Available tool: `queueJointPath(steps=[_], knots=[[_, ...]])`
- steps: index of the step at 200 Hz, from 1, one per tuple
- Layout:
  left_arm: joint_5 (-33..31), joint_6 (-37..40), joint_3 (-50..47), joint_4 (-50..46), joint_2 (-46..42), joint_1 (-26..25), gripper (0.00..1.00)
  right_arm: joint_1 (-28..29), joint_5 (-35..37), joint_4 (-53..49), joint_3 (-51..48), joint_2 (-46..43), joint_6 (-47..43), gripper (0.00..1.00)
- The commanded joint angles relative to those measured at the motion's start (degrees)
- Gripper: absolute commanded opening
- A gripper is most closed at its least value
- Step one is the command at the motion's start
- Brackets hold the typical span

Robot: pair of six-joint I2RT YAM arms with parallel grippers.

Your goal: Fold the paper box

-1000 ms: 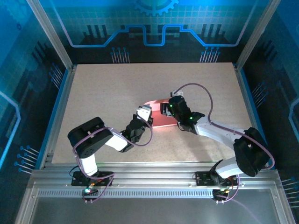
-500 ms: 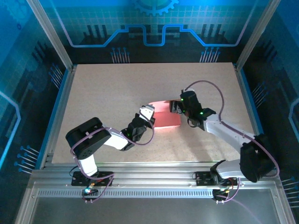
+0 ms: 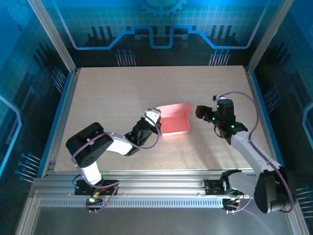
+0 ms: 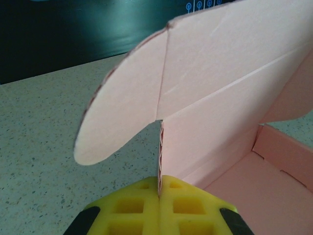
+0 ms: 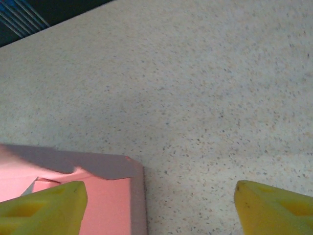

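The pink paper box (image 3: 175, 125) lies mid-table as an open tray with its lid flap raised at the far side. My left gripper (image 3: 153, 117) is at the box's left end. In the left wrist view its yellow fingers (image 4: 186, 208) are shut on the thin edge of a side wall of the paper box (image 4: 230, 68), beside a rounded flap (image 4: 122, 115). My right gripper (image 3: 201, 111) hovers just right of the box, open. In the right wrist view its fingertips (image 5: 44, 205) stand wide apart over the box's corner (image 5: 110, 203) and bare table.
The speckled tabletop (image 3: 117, 93) is ringed by a blue rim and aluminium posts (image 3: 51, 34). Both arm bases sit on the metal rail (image 3: 161, 188) at the near edge. Cables loop along each arm.
My right gripper has pulled away from the box, going right and leaving the card. The left gripper has kept its hold and barely shifted.
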Motion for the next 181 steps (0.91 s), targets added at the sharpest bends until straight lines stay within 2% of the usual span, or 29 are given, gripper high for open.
queueJointPath(steps=[1, 26, 56, 81, 129, 181], knots=[[4.78, -1.42, 2.43, -3.23, -2.75, 1.56, 0.00, -2.35, -7.80, -2.14, 2.95, 5.61, 2.11, 0.69], [6.25, -1.03, 2.81, -4.18, -3.30, 3.17, 0.00, -2.03, -10.51, -1.60, 5.61, 13.03, 2.52, 0.59], [10.31, -1.90, 4.08, -5.72, -3.19, 5.40, 0.00, -1.69, -14.45, 2.88, 3.91, 19.73, 7.98, 0.48], [13.03, -1.90, 6.03, -7.64, -2.30, 6.75, 0.00, 2.02, -16.41, 8.98, 1.25, 23.93, 14.16, 0.41], [13.80, -1.68, 9.07, -11.54, -1.47, 6.97, 0.00, 9.38, -13.66, 13.78, 1.05, 28.02, 18.98, 0.34], [12.28, -3.32, 7.43, -10.19, 0.32, 7.03, 0.00, 10.26, -13.05, 15.28, 1.23, 28.92, 19.80, 0.31]])
